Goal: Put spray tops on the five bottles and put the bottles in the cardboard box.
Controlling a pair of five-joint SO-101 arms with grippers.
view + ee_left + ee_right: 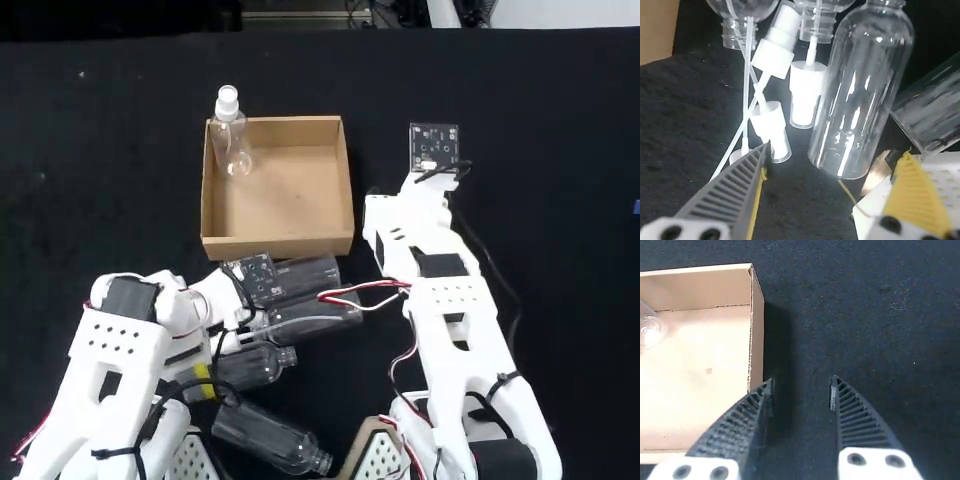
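Observation:
The cardboard box (225, 215) stands open mid-table. One clear bottle with a white spray top (231, 135) leans in its far left corner. Several topless clear bottles (312, 316) lie in front of the box, by the left arm. My left gripper (832, 162) is open over them, and the base of one bottle (865, 90) lies between its fingers. Loose white spray tops (777, 50) with thin dip tubes lie beside that bottle. My right gripper (801, 386) is open and holds nothing, just outside the box's right wall (756, 325).
Black cloth covers the table (520, 110). One more bottle lies close to the left arm's base. The right arm (440, 290) stretches along the box's right side.

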